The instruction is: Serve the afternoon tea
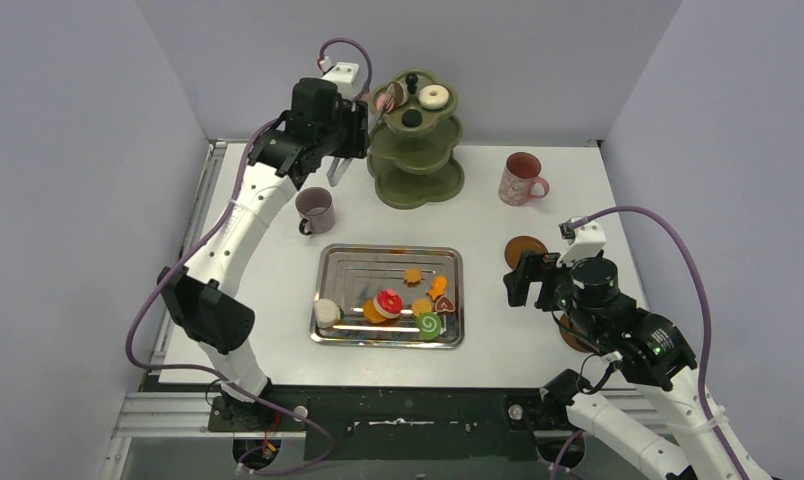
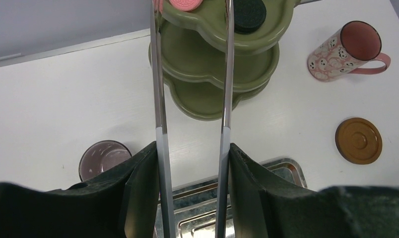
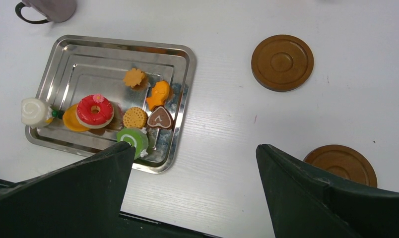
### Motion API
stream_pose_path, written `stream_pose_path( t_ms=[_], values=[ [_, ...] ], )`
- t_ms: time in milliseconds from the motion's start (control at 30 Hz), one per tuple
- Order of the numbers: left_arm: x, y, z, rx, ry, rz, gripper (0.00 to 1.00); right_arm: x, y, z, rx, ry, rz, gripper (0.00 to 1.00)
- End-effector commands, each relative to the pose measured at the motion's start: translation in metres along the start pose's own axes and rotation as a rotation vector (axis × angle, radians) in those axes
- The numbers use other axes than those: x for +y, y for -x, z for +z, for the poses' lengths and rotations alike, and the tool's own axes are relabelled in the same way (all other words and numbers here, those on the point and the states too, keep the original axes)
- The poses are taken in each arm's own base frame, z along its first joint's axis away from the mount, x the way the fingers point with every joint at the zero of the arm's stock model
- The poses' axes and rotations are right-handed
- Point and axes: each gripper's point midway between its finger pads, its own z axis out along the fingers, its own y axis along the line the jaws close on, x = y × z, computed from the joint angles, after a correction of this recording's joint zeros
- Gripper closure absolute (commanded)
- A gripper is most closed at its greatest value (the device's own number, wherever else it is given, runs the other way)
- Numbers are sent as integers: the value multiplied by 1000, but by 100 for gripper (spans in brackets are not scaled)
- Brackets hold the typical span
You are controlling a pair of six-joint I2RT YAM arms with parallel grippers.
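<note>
Sweets (image 3: 95,110) on shiny rectangular steel tray (image 3: 88,54)

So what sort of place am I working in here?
Probably a robot test cell staged as a tea table, not a real café: bare panel walls box in the white table, and the sweets on the steel tray look like toys.

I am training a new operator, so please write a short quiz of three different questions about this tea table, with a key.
1. True or false: the pink mug stands on a coaster.
2. What does the left tool hold? A) metal tongs B) a donut C) nothing
3. How many brown coasters are in view?
Key: 1 false; 2 A; 3 two.
</note>
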Motion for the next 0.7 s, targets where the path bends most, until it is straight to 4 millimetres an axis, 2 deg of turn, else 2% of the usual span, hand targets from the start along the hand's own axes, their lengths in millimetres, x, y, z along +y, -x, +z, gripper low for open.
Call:
stream_pose_path(
  t_ms=[0,267,433,667],
  values=[
    [-2,31,-49,-120,-29,-31,56,-1,18,-5,-61,-8,10,0],
    [1,-13,-90,-23,-42,-59,56,0,13,-3,-45,-4,2,0],
    [3,-55,-120,90,-50,-66,57,0,10,-2,-35,-2,4,0],
    [-5,-128,-152,295,-75,-45,58,-2,5,-2,-22,-12,11,0]
  ],
)
